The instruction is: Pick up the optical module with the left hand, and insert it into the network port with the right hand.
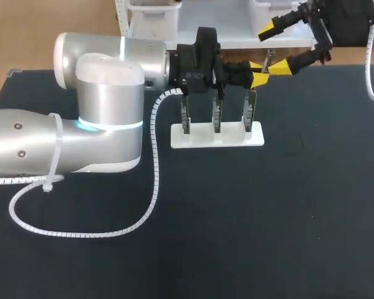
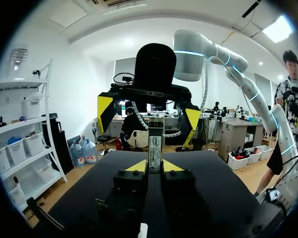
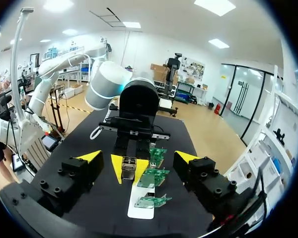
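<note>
The left arm (image 1: 100, 93) came in from the left side and lay across the black table (image 1: 268, 218), with a white spiral-wrapped cable (image 1: 154, 187) looping down from its wrist onto the tabletop. Past its wrist, a white stand (image 1: 234, 138) sat on the table near the far edge and carried three green network cards (image 1: 216, 115) upright in a row. The left gripper (image 2: 155, 166) hung over the right end of that row, above the rightmost card. It was clenched on the optical module (image 2: 155, 144): both yellow tips pressed it from two sides, and the slim metal body stuck out beyond them. In the head view the module itself could be seen sticking up from between the tips. Farther right, the right gripper (image 1: 275, 48) reached in from the far right corner and faced the left gripper head-on. Its fingers were spread wide and held nothing. In the right wrist view the module sat ahead of that gripper, in the gap between its two fingers, apart from both. The cards stood just beside the module, on the white stand below it. In the head view the nearer yellow tip of the right gripper was close to the left gripper's tips, though I could not tell whether they touched.
</note>
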Controlling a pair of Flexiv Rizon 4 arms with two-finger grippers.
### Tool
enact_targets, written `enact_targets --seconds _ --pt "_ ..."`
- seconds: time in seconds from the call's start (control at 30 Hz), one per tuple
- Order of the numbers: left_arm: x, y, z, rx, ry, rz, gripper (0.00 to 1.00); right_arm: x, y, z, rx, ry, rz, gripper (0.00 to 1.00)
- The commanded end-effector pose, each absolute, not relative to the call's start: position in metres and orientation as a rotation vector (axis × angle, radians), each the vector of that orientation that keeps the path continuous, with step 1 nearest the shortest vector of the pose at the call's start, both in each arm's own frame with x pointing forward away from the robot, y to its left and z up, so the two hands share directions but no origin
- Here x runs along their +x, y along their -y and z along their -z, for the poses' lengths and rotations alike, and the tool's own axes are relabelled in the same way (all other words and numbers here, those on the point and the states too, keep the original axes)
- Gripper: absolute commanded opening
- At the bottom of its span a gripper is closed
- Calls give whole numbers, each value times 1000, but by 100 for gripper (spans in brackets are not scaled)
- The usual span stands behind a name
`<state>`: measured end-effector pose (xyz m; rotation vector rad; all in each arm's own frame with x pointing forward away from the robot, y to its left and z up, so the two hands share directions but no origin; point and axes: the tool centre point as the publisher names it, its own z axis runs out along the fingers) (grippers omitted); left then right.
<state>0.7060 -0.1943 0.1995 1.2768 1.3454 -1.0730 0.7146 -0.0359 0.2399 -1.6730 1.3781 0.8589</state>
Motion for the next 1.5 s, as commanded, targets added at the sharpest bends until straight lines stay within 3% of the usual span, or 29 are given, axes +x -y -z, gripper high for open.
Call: enact_targets --seconds 0.03,0.1,0.17,0.23,0.8,0.83,0.87,0.9,1.5 --pt "707 194 -200 1280 -1350 1072 0 714 36 -240 -1672 -1377 -858 33" --pt "707 194 -200 1280 -1350 1072 0 714 36 -240 -1672 -1377 -858 25" --pt "707 194 -200 1280 -1350 1072 0 714 36 -240 -1672 -1377 -858 26" --pt "707 194 -200 1280 -1350 1072 0 714 36 -240 -1672 -1377 -858 1" --pt "707 194 -200 1280 -1350 1072 0 714 36 -240 -1672 -1377 -858 0" --pt "707 194 -200 1280 -1350 1072 9 714 36 -240 -1672 -1377 -858 0" --pt "707 194 -200 1280 -1350 1072 65 714 36 -240 -1672 -1377 -858 0" --pt "707 194 -200 1280 -1350 1072 100 714 36 -240 -1672 -1377 -858 0" --pt "707 194 -200 1280 -1350 1072 100 714 36 -240 -1672 -1377 -858 0"
